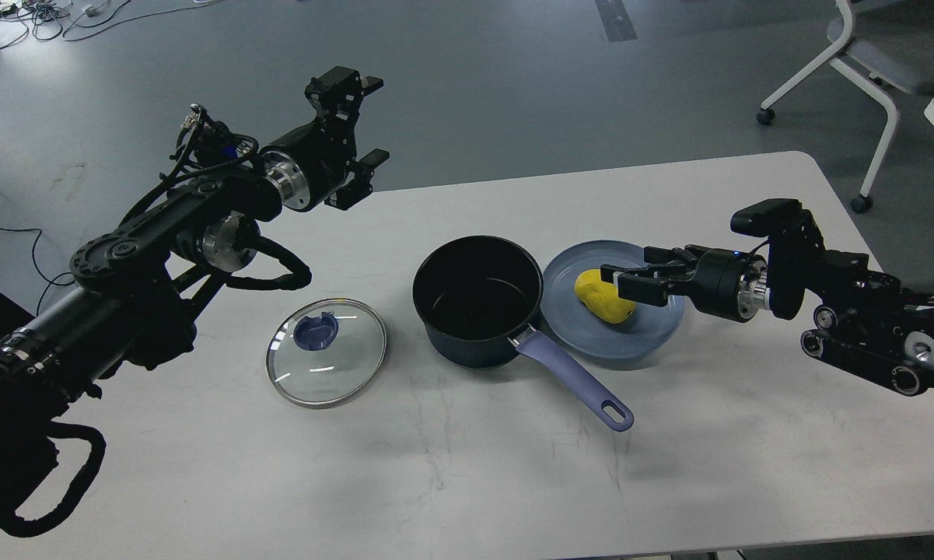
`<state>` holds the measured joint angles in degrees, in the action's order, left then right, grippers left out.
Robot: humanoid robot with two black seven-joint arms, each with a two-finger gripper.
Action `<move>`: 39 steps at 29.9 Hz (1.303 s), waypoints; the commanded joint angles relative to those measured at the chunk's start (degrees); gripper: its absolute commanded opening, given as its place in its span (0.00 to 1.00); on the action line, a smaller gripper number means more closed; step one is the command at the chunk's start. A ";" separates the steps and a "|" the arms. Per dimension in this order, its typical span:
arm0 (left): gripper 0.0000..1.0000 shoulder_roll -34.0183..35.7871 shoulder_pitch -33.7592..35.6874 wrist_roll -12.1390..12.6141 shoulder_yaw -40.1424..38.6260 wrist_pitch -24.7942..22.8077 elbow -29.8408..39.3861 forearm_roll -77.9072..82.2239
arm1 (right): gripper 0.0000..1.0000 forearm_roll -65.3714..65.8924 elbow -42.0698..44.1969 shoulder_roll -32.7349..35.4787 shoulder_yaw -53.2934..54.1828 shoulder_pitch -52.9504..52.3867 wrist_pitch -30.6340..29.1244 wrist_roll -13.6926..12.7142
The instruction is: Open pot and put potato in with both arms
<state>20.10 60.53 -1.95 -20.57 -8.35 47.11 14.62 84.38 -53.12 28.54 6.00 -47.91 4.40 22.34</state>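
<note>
The pot stands uncovered at the table's middle, its black inside empty and its lavender handle pointing to the front right. The potato lies on the blue plate just right of the pot. My right gripper reaches in from the right, low over the plate, with its jaws open around the potato's right side. My left gripper is open and empty, raised above the table's far edge, behind and left of the pot.
The glass lid with its blue knob lies flat on the table left of the pot. The white table stretches to the front. A white chair stands on the floor at the back right.
</note>
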 commanded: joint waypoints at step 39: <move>0.98 1.44 -4.55 -6.57 -0.43 0.44 0.00 3.22 | 0.49 3.95 7.51 -5.07 -10.75 -11.50 6.75 4.82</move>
<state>21.79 55.92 -8.52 -21.18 -7.89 47.12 17.76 88.31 -45.23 23.55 -4.62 -57.91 9.01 27.11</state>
